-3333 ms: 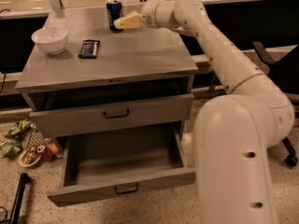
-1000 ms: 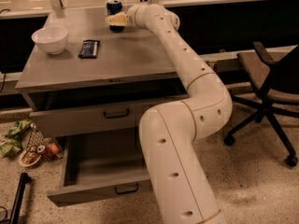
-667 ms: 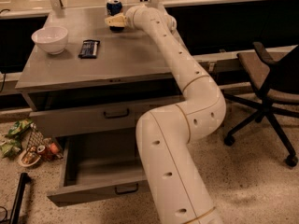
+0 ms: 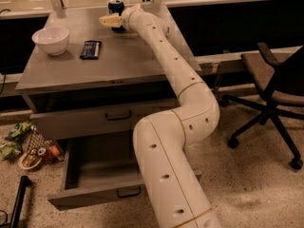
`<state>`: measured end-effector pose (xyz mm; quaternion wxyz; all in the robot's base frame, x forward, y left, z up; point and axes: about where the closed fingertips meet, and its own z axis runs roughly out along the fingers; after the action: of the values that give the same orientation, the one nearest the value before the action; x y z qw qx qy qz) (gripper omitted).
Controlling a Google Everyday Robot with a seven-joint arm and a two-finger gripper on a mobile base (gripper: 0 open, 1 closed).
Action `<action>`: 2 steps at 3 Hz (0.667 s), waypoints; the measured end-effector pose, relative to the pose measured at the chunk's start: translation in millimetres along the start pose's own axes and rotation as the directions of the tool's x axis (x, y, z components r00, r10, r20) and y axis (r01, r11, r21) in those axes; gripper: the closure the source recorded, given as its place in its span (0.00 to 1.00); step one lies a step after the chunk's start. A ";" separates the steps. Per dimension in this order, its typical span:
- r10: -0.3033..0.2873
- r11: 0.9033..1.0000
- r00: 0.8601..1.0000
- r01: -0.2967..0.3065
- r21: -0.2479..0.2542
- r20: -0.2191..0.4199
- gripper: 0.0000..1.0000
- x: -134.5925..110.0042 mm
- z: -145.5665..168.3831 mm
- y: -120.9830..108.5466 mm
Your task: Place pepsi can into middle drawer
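Ground: speckled floor [image 4: 251, 189], with a grey drawer cabinet against a dark back wall.

1. Far left, on the floor: snack bags [image 4: 16, 137] heaped beside the cabinet's foot.
2. Cabinet top [image 4: 118, 63]: bare across its middle and front, which is the widest free room I have.
3. White bowl [image 4: 51, 39]: upright, near the top's left edge.
4. Dark snack bar [image 4: 90, 49]: flat, just right of the bowl and not touching it.
5. Pepsi can [image 4: 115, 5]: upright, close to the top's back edge.
6. Gripper [image 4: 105, 20]: low over the top, just in front of the can, tip pointing left. It is wide open, but I cannot tell whether it touches the can.
7. Arm [image 4: 190, 94]: runs from the gripper across the top's right half, over the front edge and down.
8. Upper drawer [image 4: 85, 121]: barely out.
9. Lower drawer [image 4: 90, 167]: pulled far out, its right part hidden by the arm.
10. Office chair [image 4: 273, 75]: well right of the cabinet.

Change over 3.3 s: the gripper was right of the can and now sits further left. Can, bowl and bar are unmoved.
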<state>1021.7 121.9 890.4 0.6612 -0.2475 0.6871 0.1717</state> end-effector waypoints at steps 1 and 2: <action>0.003 1.000 1.000 -0.003 0.010 0.028 0.21 -1.5 6.0 3.1; -0.007 1.000 1.000 0.007 0.012 0.028 0.52 -0.4 6.7 3.1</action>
<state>1025.5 128.2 890.0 0.6727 -0.2435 0.6780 0.1688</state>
